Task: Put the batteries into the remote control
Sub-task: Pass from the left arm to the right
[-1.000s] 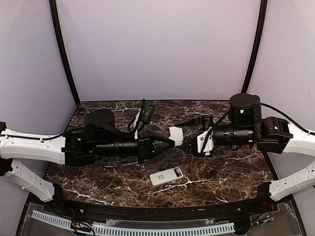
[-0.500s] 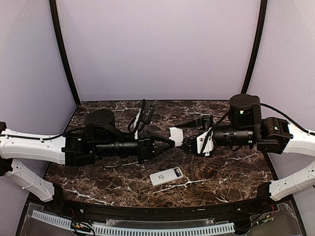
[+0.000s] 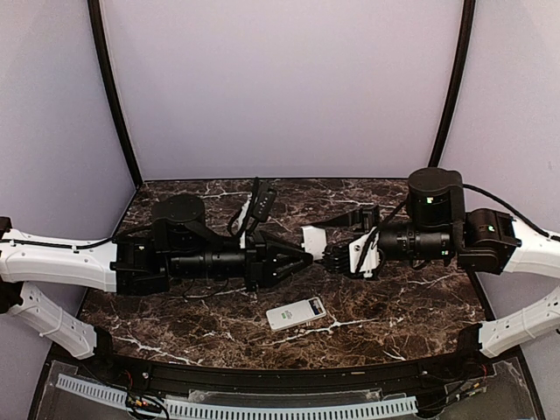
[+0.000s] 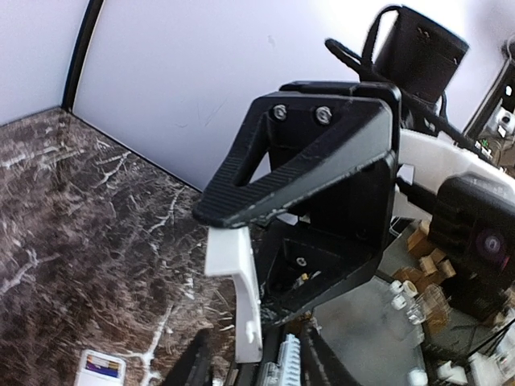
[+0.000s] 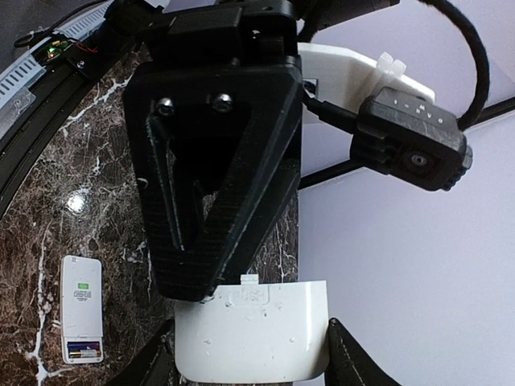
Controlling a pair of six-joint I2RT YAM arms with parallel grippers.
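While the two arms meet tip to tip above the middle of the table (image 3: 411, 302), the remote control (image 3: 297, 313) lies flat on the dark marble top. It sits nearer the arm bases, just below the meeting point, slightly slanted, and neither claw touches it. From the right wrist camera, its upward face is white, with a small green mark near the middle and a coloured strip at one end.

The right claw (image 3: 331, 256) is clenched on a thin white cover (image 3: 313, 236). In the right wrist view the plate sits between its two fingers, a finger against each side edge, with a small tab on the far edge. The cover is held in the air, clear of the table.

The left claw (image 3: 304, 260) points straight at the right one and stands released, its jaws apart. In the left wrist view the cover appears edge-on between its fingers, with a visible gap on one side. Whether the other finger touches the cover cannot be made out.
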